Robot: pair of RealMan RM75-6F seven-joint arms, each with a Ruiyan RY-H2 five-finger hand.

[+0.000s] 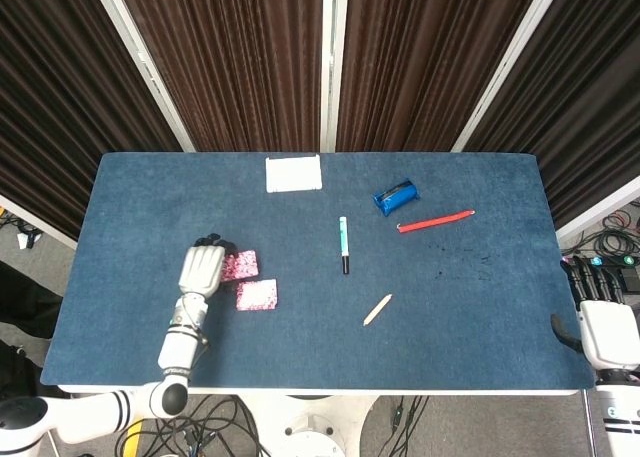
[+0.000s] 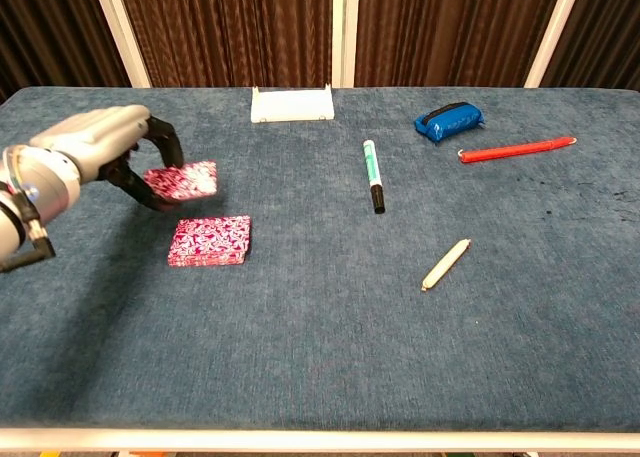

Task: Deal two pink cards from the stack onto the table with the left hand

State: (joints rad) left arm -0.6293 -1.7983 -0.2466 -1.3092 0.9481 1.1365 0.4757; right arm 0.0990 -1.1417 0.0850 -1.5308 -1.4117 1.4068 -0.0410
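At the left of the chest view, a pink card (image 2: 182, 180) is pinched in the fingers of the left hand (image 2: 105, 152) and held above the table (image 2: 320, 357). Just below it, the pink stack (image 2: 210, 240) lies flat on the cloth. A green marker (image 2: 372, 175) is seen at centre. At the lower right edge of the head view, the right hand (image 1: 600, 317) is held off the table; its fingers are open.
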